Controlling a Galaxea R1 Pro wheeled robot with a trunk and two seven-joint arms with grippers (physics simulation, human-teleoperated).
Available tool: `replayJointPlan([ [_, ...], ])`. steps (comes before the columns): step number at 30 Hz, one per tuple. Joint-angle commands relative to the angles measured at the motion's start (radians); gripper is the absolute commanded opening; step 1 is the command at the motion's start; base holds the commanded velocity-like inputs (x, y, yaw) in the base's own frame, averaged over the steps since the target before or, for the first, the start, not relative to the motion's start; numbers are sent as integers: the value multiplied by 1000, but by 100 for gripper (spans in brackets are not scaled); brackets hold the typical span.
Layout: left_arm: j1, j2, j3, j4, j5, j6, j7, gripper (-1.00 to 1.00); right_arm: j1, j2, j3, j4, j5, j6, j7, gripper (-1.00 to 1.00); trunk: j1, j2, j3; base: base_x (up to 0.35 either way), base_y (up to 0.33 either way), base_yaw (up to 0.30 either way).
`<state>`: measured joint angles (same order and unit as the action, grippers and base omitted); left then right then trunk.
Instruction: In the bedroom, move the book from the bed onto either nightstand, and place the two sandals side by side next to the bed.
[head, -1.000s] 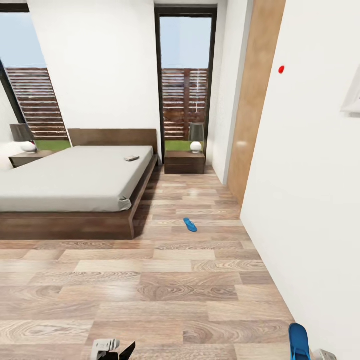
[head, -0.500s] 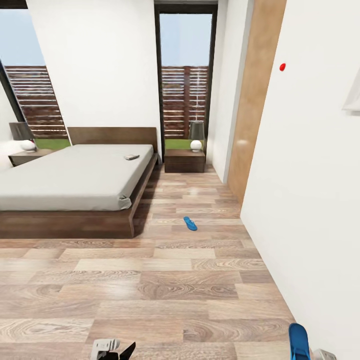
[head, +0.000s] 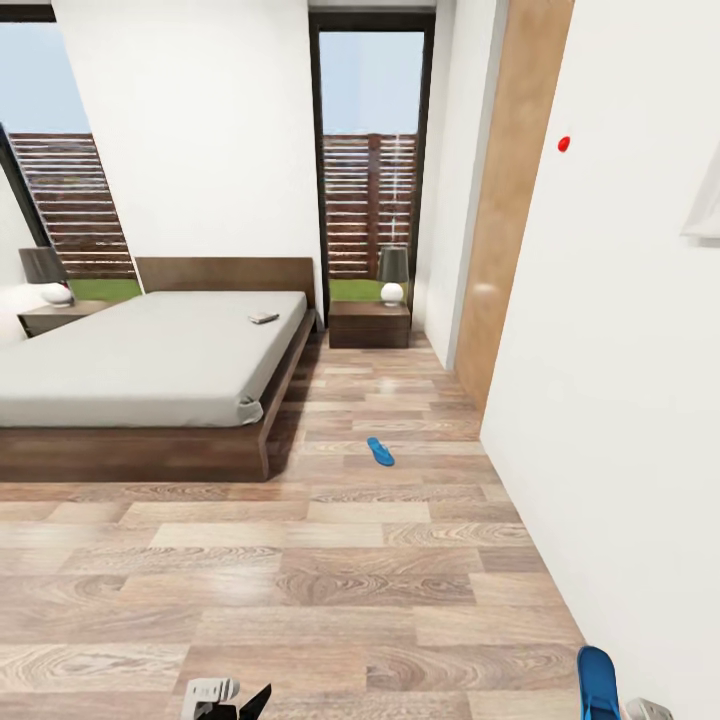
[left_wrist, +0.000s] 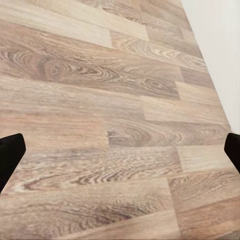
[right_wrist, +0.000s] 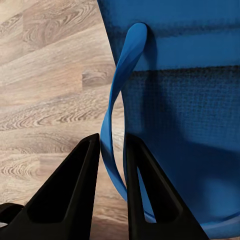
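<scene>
The bed (head: 150, 370) filled the room at ten o'clock, the book (head: 264, 318) near its far right edge. Open plank floor (head: 330, 560) ran ahead to the nightstand (head: 369, 324), one sandal (head: 380, 451) lying at twelve. The left hand (left_wrist: 120, 150) hung spread wide over bare boards. The right hand (right_wrist: 111, 165) pinched the second sandal's strap (right_wrist: 122, 90) at five o'clock.

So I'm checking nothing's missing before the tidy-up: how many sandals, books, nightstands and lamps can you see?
Sandals: 2, one on the floor, one held by the right gripper by its strap
Books: 1
Nightstands: 2
Lamps: 2
Total: 7
</scene>
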<state>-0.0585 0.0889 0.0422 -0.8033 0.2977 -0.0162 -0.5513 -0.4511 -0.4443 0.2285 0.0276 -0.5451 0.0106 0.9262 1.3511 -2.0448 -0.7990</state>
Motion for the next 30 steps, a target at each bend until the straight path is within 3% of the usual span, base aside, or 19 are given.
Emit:
replayJointPlan([
  [1,-1,0,1,1,4,-1,-4,100,-1,0,9,3,-12,3,8,-100,-4,7,2,0,0,0],
  [18,-1,0,1,1,4,-1,-4,100,-1,0,9,3,-12,3,8,-100,-69,126,55,0,0,0],
  [30,-1,0,2,0,4,-2,-6,100,-1,0,9,3,-12,3,6,-100,-69,126,39,0,0,0],
])
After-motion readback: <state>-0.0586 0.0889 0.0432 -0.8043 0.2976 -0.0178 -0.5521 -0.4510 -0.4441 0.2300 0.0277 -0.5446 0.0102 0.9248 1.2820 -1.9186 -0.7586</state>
